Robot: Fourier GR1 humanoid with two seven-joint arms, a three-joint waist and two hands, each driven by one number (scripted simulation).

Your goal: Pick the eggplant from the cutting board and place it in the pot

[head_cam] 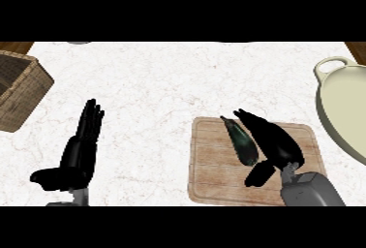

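A dark green-purple eggplant [241, 142] lies lengthwise on the wooden cutting board [214, 174] at the lower right. My right hand [275, 143] rests over the board just right of the eggplant, fingers straight and pointing away, thumb [259, 173] spread below it; it lies alongside the eggplant without curling round it. The cream pot [343, 109] with a loop handle sits at the right edge, partly cut off. My left hand [80, 150] stands open at the lower left, fingers up, resting.
A woven basket [20, 89] stands at the left edge of the white marble counter [164, 82]. Brown wood shows at the far corners.
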